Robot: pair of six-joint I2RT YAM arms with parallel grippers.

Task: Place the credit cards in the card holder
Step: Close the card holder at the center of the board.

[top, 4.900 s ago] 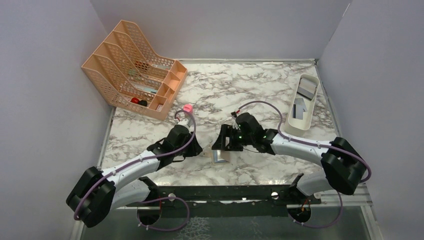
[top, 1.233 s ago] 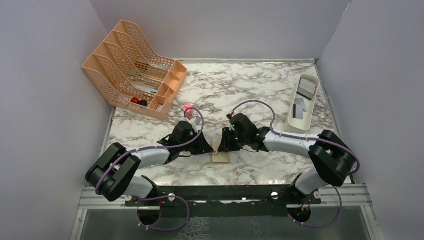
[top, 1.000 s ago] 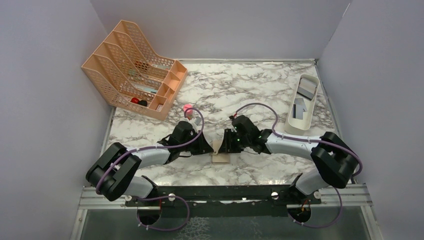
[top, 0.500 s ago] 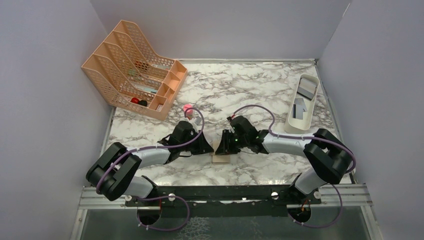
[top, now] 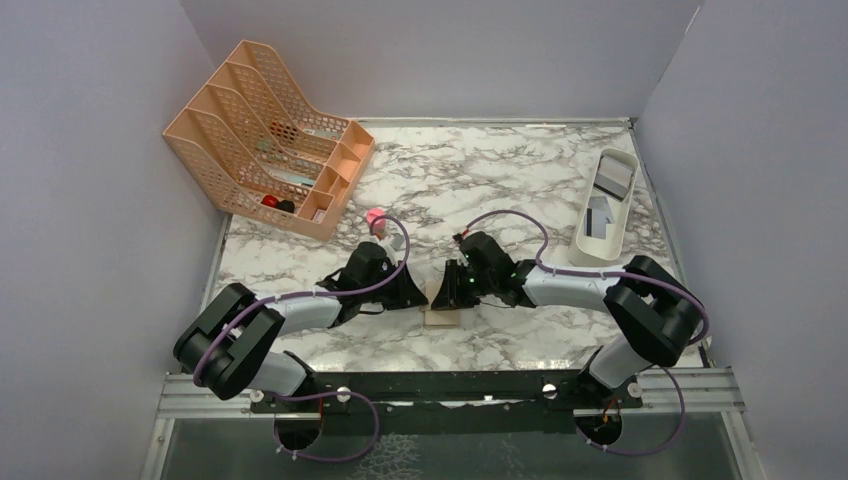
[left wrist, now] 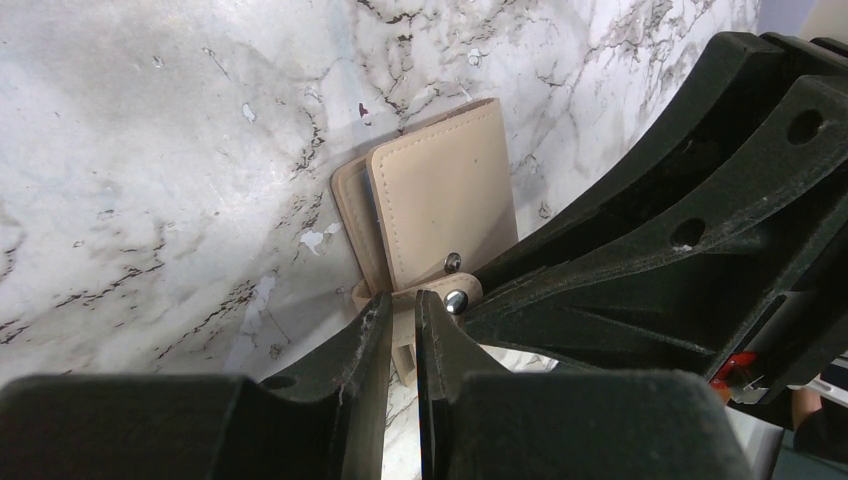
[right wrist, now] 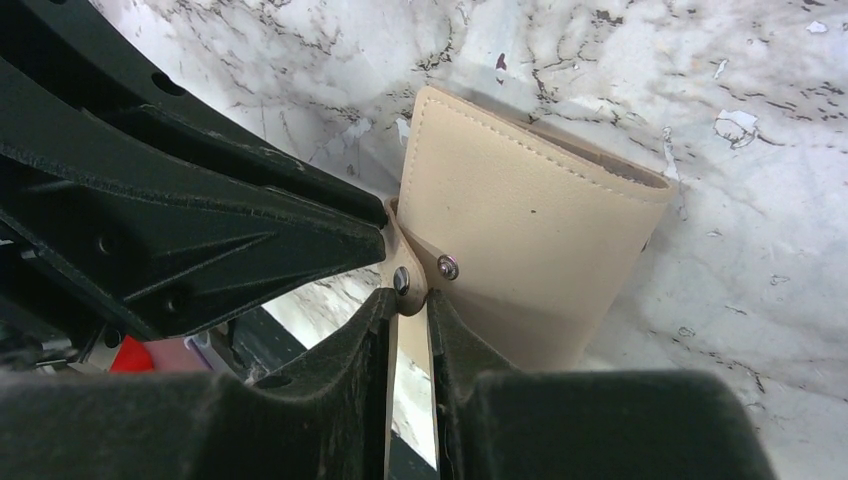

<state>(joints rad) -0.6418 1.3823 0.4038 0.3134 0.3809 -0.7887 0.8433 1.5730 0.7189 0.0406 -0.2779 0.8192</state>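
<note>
Your left gripper (left wrist: 400, 315) is drawn narrow, with only a slit between its fingers. The pale snap tab (left wrist: 418, 297) of the card holder (left wrist: 445, 200) runs across in front of the fingertips and is not pinched between them. Your right gripper (right wrist: 408, 305) is open a little wider and has its fingertips around the same tab from the other side. In each wrist view you see the other gripper's black fingers ending right at the tab, so the two sets of tips almost touch. One metal stud shows on the tab and a second on the holder's front face just beside it.

The card holder is folded, tan side up, and lies on the marble table (top: 500, 170). Seen from above, it sits at about 6 o'clock from the table's middle, close to the near edge. Your left gripper reaches it from 9 o'clock and your right from 3 o'clock, and both forearms lie low over the marble.

The credit cards (top: 598, 215) are well apart from the holder. They lie in the long white tray (top: 578, 245) at about 2 o'clock, hard against the right wall. One greyish card leans at the tray's far end and a darker one sits mid-tray.

The peach mesh file rack (top: 262, 135) stands at about 10 o'clock in the far left corner.
</note>
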